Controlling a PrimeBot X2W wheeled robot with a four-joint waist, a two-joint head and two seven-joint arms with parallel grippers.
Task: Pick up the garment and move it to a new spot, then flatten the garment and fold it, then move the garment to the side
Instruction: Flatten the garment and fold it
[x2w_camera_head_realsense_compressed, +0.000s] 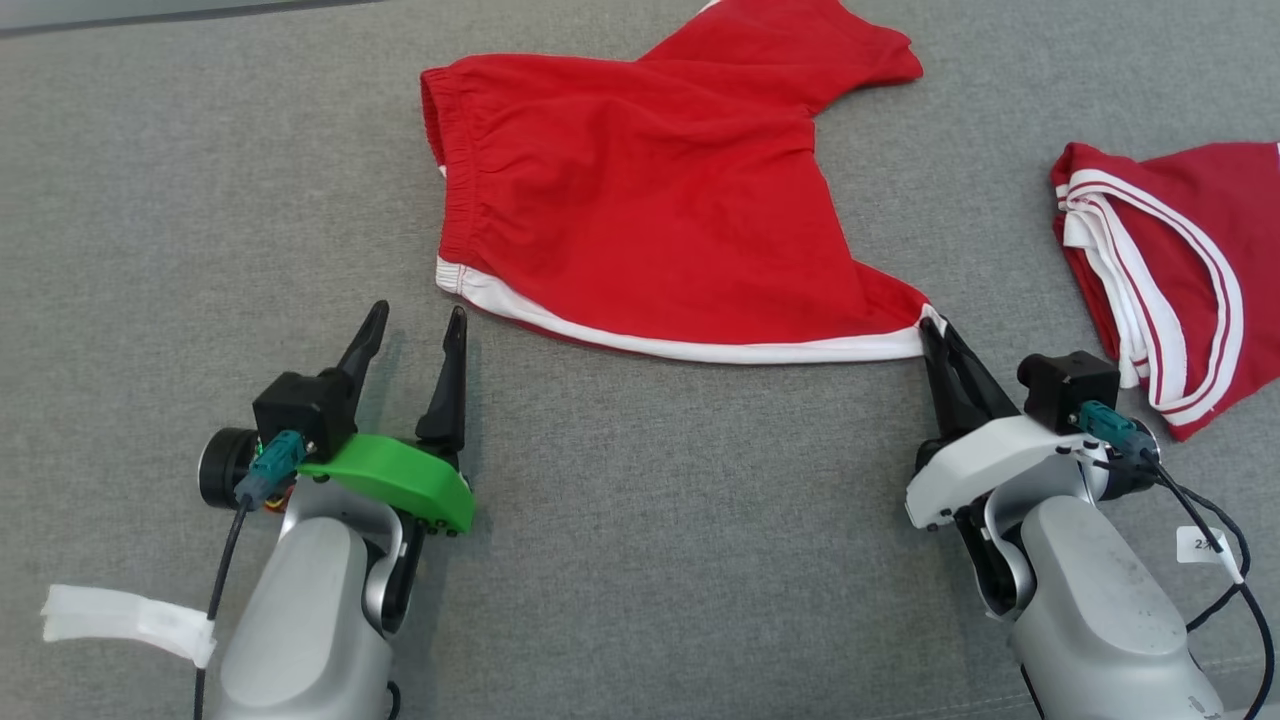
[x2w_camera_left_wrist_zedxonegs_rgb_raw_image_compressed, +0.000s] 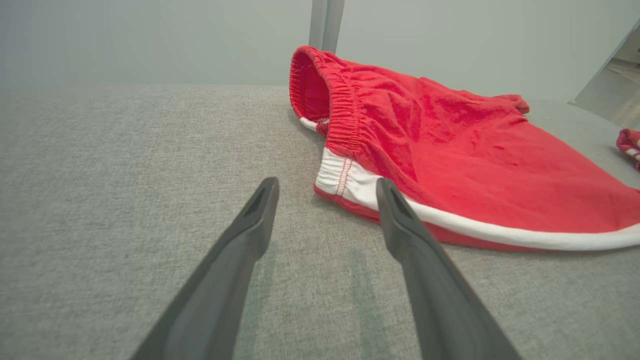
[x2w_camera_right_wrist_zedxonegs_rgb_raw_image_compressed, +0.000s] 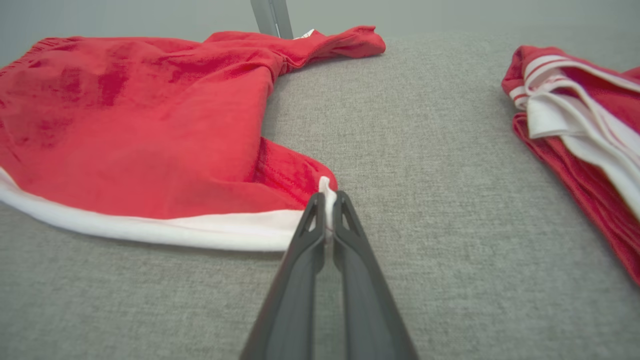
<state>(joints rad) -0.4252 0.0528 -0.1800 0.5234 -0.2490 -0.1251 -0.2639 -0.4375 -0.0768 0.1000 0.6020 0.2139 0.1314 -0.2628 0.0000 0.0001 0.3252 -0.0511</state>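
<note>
The garment (x2w_camera_head_realsense_compressed: 650, 190), red shorts with a white side stripe, lies spread on the grey surface with its elastic waistband to the left. My right gripper (x2w_camera_head_realsense_compressed: 935, 335) is shut on the white-trimmed near right corner of the garment (x2w_camera_right_wrist_zedxonegs_rgb_raw_image_compressed: 150, 150); in the right wrist view the right gripper (x2w_camera_right_wrist_zedxonegs_rgb_raw_image_compressed: 327, 202) pinches the white edge between its tips. My left gripper (x2w_camera_head_realsense_compressed: 415, 320) stands open just short of the garment's near left corner, touching nothing. In the left wrist view the left gripper (x2w_camera_left_wrist_zedxonegs_rgb_raw_image_compressed: 327, 187) points at the garment's (x2w_camera_left_wrist_zedxonegs_rgb_raw_image_compressed: 450, 150) white waistband corner.
A second red piece of clothing with red-white striped trim (x2w_camera_head_realsense_compressed: 1170, 270) lies folded at the right, also seen in the right wrist view as a red striped bundle (x2w_camera_right_wrist_zedxonegs_rgb_raw_image_compressed: 575, 120). The grey fabric surface (x2w_camera_head_realsense_compressed: 650, 550) spreads all round. A grey post (x2w_camera_right_wrist_zedxonegs_rgb_raw_image_compressed: 272, 17) stands beyond the garment.
</note>
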